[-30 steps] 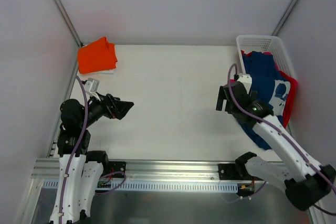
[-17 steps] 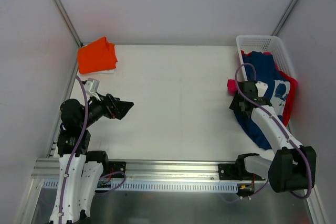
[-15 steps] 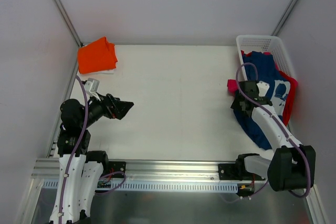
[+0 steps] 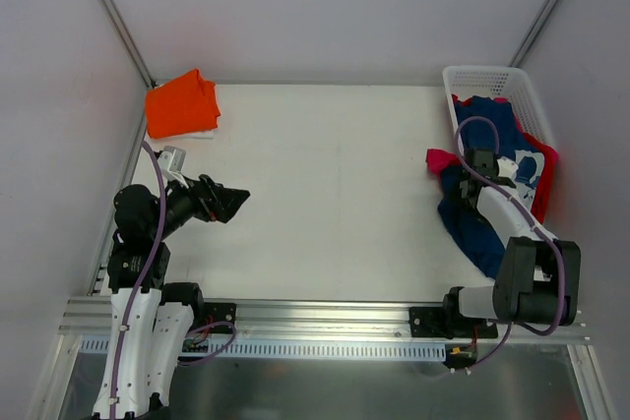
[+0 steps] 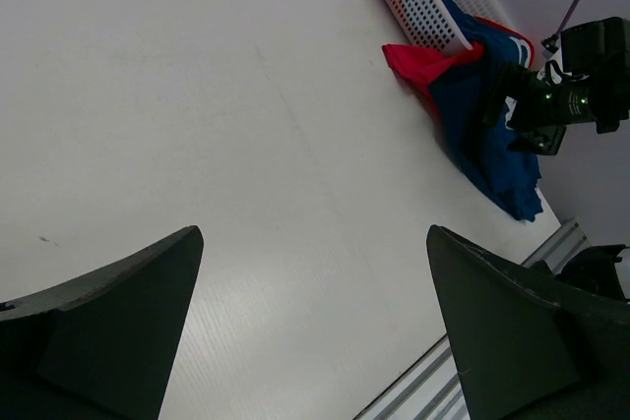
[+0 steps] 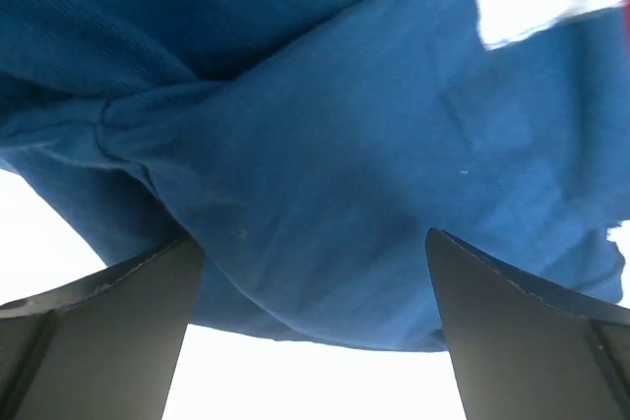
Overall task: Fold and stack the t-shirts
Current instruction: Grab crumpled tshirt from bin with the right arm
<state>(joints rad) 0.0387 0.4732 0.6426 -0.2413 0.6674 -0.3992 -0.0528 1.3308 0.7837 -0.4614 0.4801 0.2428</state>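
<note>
One orange t-shirt [image 4: 182,103] sat folded at the far-left corner of the table [image 4: 325,164]. The navy t-shirt [image 4: 479,228] spilled from the white basket [image 4: 489,78] over a red t-shirt [image 4: 440,158], both unfolded, so most work was left. Right gripper [image 6: 315,331] hung close over the navy cloth, jaws wide apart, clamping nothing; left gripper [image 5: 315,341] likewise spread and empty above bare table.
</note>
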